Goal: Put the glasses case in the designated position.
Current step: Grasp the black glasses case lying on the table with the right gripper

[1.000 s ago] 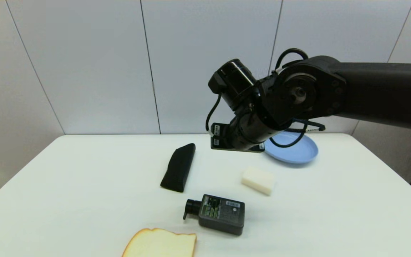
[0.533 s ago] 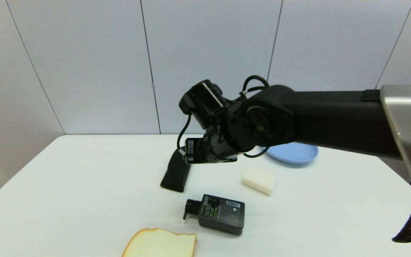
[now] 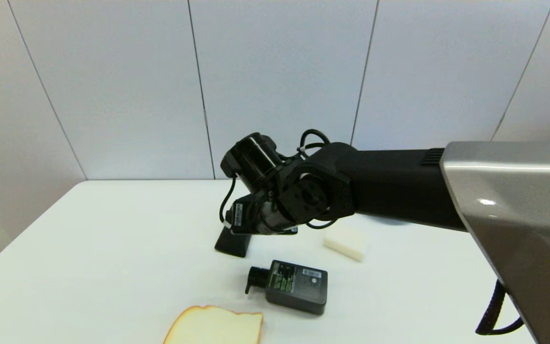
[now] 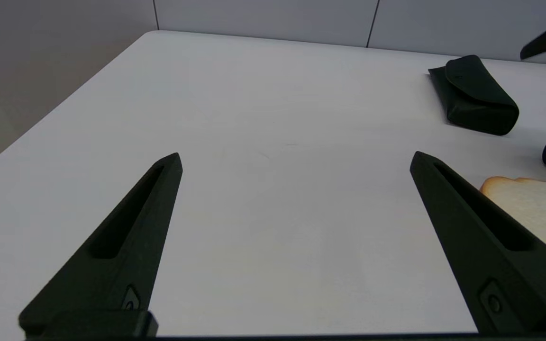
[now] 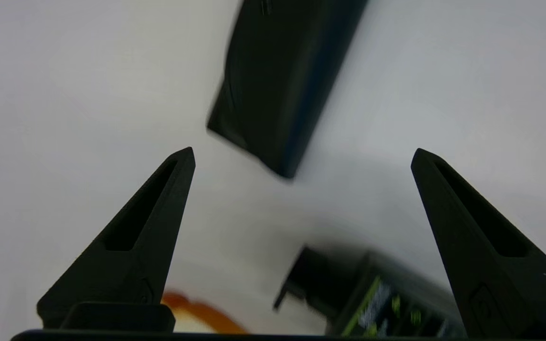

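The glasses case (image 3: 231,244) is a long matte black pouch lying on the white table (image 3: 112,248); only its near end shows below my right wrist (image 3: 260,215) in the head view. In the right wrist view my right gripper (image 5: 301,151) hovers open above the table, with the near end of the glasses case (image 5: 282,80) just beyond its fingertips and nothing between them. My left gripper (image 4: 295,156) is open and empty low over the table's left part, with the glasses case (image 4: 474,97) far off to its side.
A dark grey pump bottle (image 3: 291,286) lies in front of the case, a bread slice (image 3: 215,326) at the near edge, and a white block (image 3: 346,242) to the right. My right arm spans the table's right half.
My right arm has swung left and down from over the blue plate to above the glasses case, now covering most of the case and the plate. The objects have not moved.
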Robot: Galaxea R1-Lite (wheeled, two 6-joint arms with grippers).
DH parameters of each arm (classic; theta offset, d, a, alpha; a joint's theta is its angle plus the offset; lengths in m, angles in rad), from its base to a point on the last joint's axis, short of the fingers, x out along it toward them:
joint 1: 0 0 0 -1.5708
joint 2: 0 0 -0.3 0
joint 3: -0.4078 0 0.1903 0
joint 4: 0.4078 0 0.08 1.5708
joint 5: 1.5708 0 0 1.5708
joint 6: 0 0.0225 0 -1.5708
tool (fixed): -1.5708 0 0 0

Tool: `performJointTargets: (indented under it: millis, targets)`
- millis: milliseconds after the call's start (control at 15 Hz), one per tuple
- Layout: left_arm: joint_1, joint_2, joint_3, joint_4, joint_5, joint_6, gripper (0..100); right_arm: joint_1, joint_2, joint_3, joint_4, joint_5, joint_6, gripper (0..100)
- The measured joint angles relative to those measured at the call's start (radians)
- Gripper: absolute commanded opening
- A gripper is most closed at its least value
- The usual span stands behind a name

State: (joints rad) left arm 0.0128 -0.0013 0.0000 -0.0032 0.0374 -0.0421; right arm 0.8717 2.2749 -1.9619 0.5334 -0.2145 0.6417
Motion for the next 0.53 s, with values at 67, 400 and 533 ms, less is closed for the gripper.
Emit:
performJointTargets:
  millis: [67,400,533]
  targets:
    - [0.000,0.000,0.000,0.000,0.000,0.000,100,-0.010,-0.008,0.000,0.043,0.040,0.011,100]
    - [0.000,0.000,0.000,-0.001,0.000,0.000,100,-0.084,-0.089,0.000,0.134,0.309,0.039,100]
    - [0.000,0.000,0.000,0.000,0.000,0.000,100,-0.113,-0.110,-0.001,0.133,0.406,0.043,100]
